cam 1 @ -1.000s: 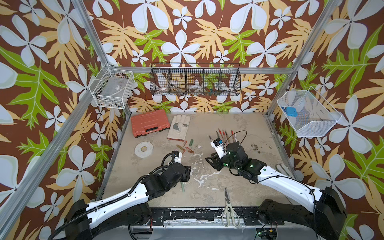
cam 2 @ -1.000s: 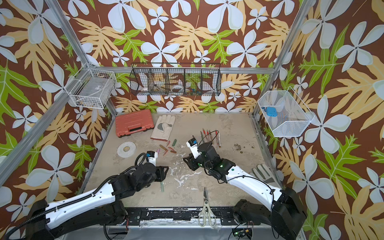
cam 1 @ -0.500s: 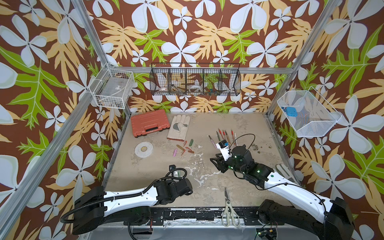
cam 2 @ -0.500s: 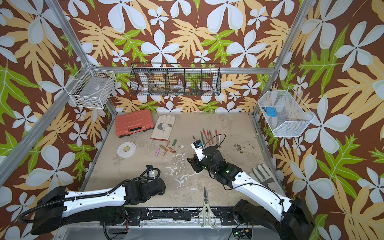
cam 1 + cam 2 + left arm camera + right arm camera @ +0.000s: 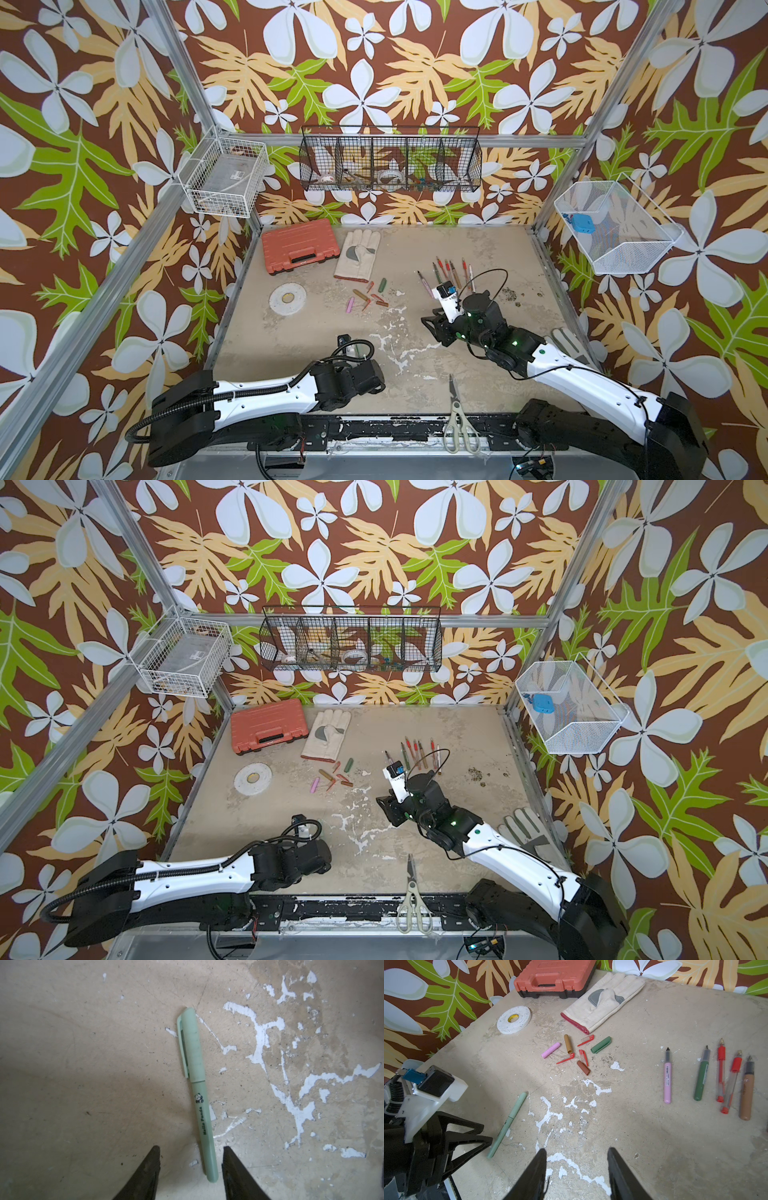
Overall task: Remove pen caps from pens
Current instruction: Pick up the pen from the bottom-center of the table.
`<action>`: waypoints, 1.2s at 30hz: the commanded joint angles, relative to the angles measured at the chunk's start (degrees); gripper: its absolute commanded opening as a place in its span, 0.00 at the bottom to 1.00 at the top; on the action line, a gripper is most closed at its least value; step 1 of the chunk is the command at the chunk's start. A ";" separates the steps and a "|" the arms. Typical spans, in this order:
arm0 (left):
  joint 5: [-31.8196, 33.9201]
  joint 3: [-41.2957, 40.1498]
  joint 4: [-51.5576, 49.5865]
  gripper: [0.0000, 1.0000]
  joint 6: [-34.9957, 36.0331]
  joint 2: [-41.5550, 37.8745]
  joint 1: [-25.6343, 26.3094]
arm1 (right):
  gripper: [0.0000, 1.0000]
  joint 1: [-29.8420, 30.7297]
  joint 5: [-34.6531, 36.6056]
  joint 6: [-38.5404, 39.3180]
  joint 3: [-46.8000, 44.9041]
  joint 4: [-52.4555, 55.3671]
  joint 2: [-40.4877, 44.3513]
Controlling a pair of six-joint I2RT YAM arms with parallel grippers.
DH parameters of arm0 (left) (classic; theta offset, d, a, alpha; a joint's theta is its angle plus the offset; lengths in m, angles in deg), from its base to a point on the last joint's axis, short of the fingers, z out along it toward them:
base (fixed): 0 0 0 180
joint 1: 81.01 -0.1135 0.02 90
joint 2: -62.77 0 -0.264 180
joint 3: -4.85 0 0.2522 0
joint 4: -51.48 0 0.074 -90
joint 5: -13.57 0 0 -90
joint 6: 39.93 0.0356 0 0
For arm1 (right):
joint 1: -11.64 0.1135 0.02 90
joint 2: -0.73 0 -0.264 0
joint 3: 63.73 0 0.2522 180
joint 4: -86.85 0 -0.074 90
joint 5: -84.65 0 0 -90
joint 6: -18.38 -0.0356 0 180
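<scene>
A pale green pen [image 5: 199, 1093] lies flat on the table with its pale green cap [image 5: 192, 1043] on. My left gripper [image 5: 191, 1148] is open, and the pen's tail end lies loose between its fingers. In both top views the left gripper [image 5: 380, 376] hides this pen. My right gripper [image 5: 577, 1149] hangs open and empty over bare table, at mid-table in a top view [image 5: 432, 326]. Loose pen caps [image 5: 568, 1044] in pink, tan, green, brown and red lie clustered near a glove. Several uncapped pens [image 5: 702, 1078] lie in a row beside them.
An orange case [image 5: 298, 245], a white glove [image 5: 357, 253] and a tape roll [image 5: 287, 297] sit at the back left. Scissors [image 5: 457, 419] lie at the front edge, and a second glove [image 5: 571, 345] at the right. Wire baskets [image 5: 390, 160] hang on the walls.
My left arm dropped low and drew back toward the front edge, bringing its gripper over the pale green pen. My right gripper shifted slightly. Both openings stayed the same.
</scene>
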 commanded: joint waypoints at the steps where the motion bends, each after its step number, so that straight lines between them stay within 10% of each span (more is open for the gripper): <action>1: 1.67 0.15 -3.04 0.48 -1.33 -0.83 0.08 | 0.48 -0.01 1.30 0.79 -0.15 -0.71 -0.16; 36: 2.47 6.03 0.73 0.32 4.13 13.29 -1.05 | 0.46 0.01 1.68 0.88 -0.52 -1.01 0.19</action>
